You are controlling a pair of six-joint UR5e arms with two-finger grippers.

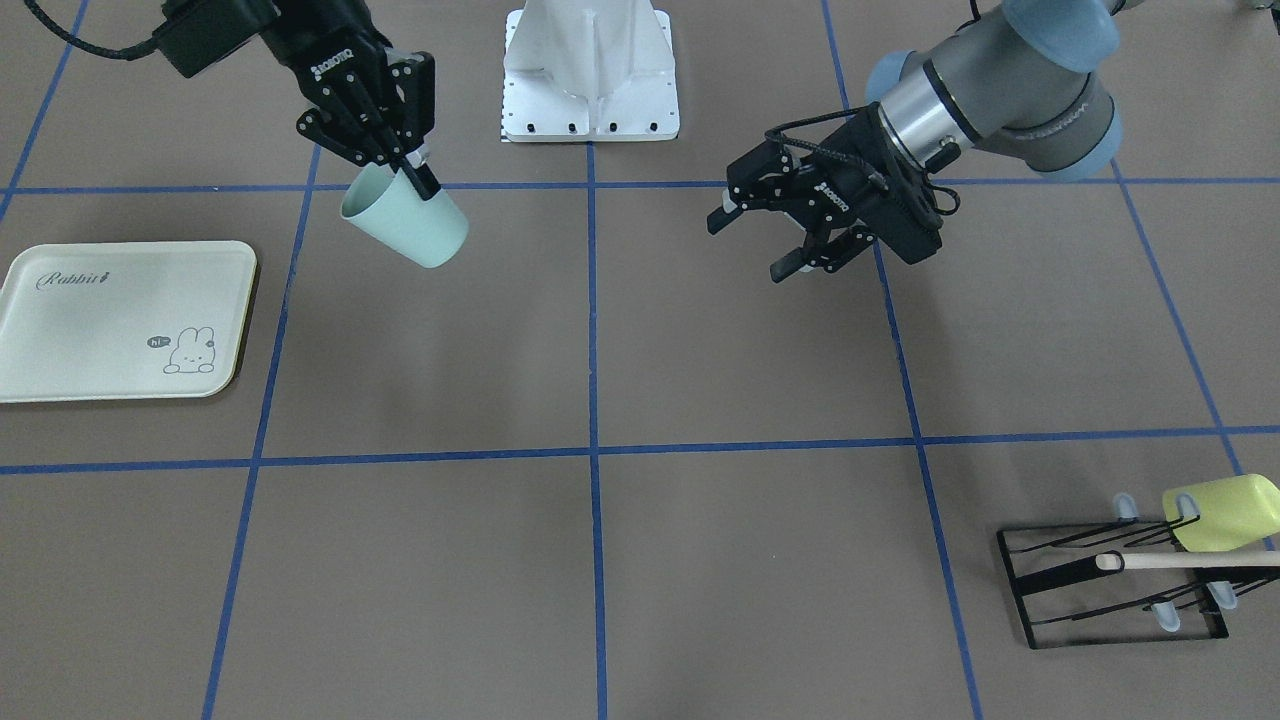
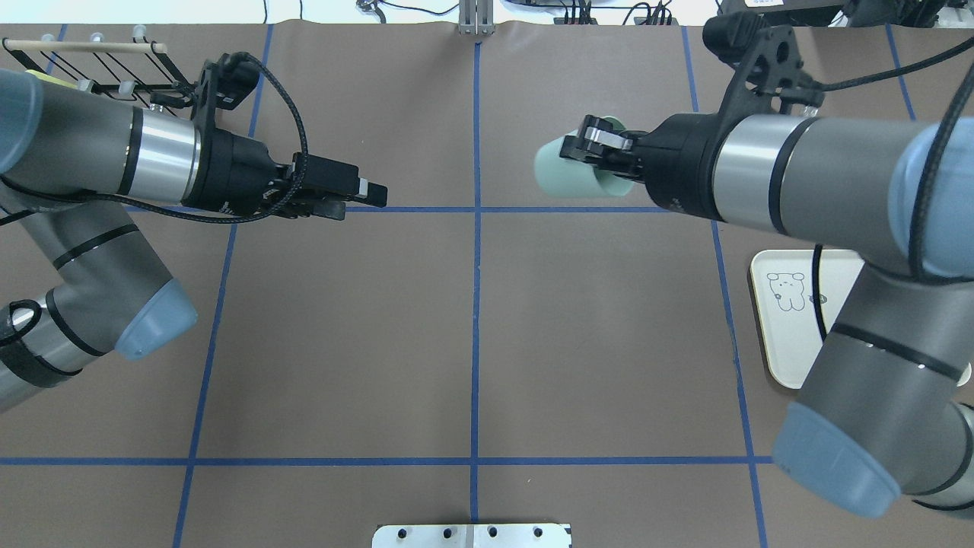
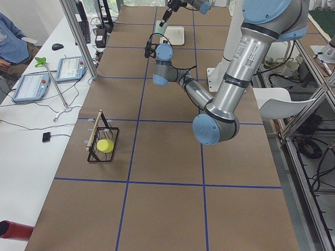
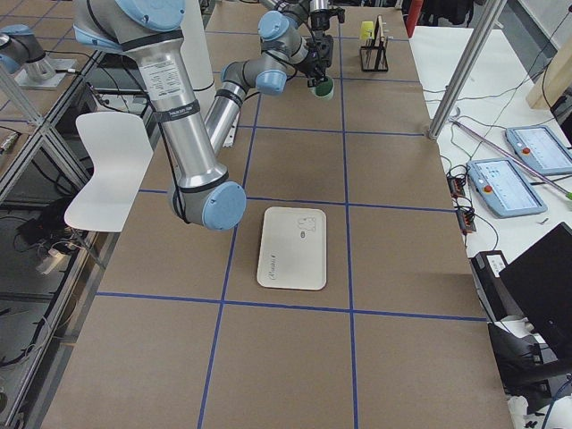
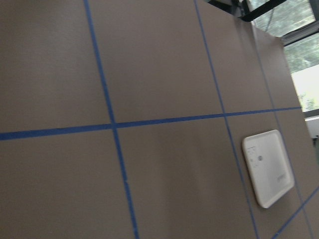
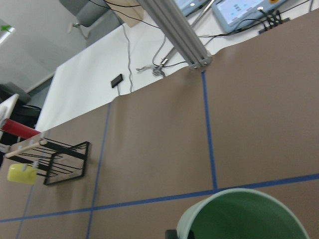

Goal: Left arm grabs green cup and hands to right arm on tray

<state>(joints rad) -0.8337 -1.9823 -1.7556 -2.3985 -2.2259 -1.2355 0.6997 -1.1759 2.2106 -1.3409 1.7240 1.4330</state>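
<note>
The pale mint-green cup (image 1: 410, 228) hangs tilted in the air, held by its rim in my right gripper (image 1: 415, 176), which is shut on it with one finger inside. The cup also shows in the overhead view (image 2: 567, 169), lying sideways in the right gripper (image 2: 592, 152), and its rim fills the bottom of the right wrist view (image 6: 244, 216). My left gripper (image 1: 750, 245) is open and empty, well apart from the cup, across the centre line (image 2: 371, 195). The cream "Rabbit" tray (image 1: 120, 320) lies flat and empty on the right arm's side (image 2: 784, 327), also seen in the left wrist view (image 5: 269, 167).
A black wire rack (image 1: 1110, 590) with a wooden dowel holds a yellow-green cup (image 1: 1225, 512) at the far corner on the left arm's side. The white robot base plate (image 1: 590, 75) sits at the table's robot edge. Blue tape lines grid the brown table.
</note>
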